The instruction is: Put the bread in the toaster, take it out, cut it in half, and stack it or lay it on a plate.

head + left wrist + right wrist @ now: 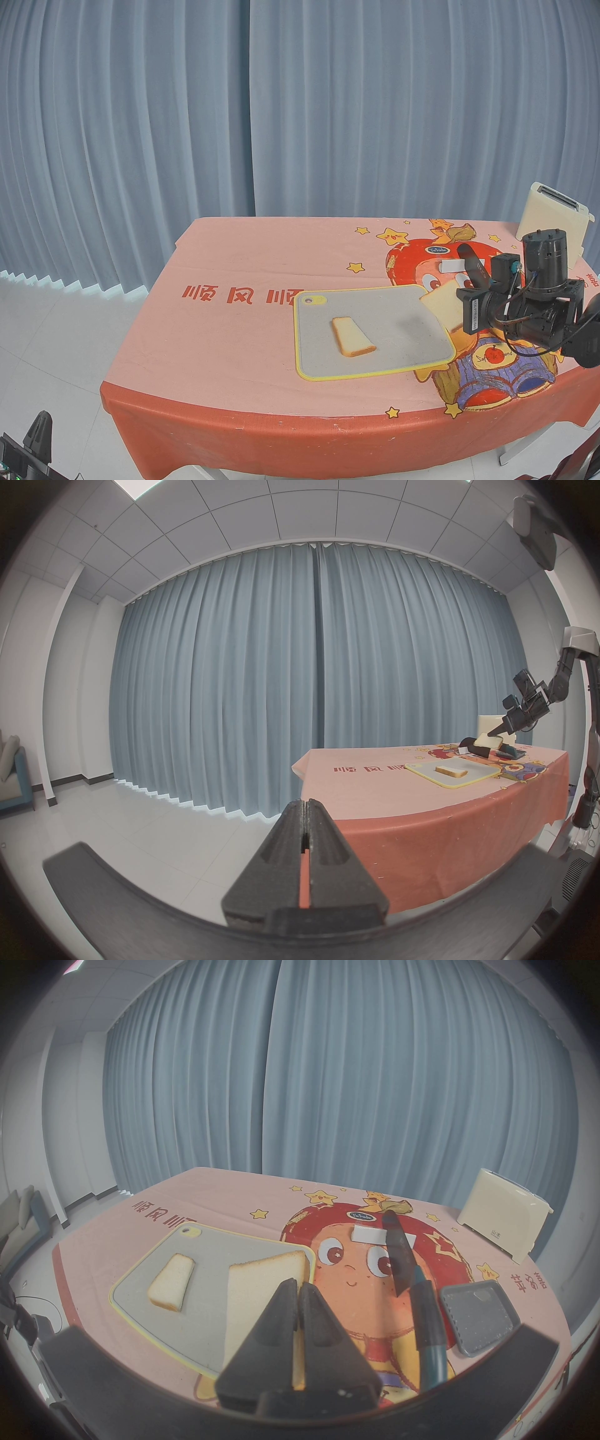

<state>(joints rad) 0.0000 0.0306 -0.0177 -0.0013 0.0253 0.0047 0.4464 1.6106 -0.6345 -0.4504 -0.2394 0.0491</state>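
A half slice of bread lies flat in the middle of the grey, yellow-rimmed cutting board. My right gripper is shut on a second half slice, which hangs tilted over the board's right edge; the right wrist view has this held piece standing on edge between the fingers. The cream toaster stands at the back right corner. A dark grey plate lies right of the knife. My left gripper hangs shut and empty, low and off the table's left side.
The knife, with a dark blade and teal handle, lies on the cartoon print between the board and the plate. The pink tablecloth left of the board is bare. Grey curtains hang behind the table.
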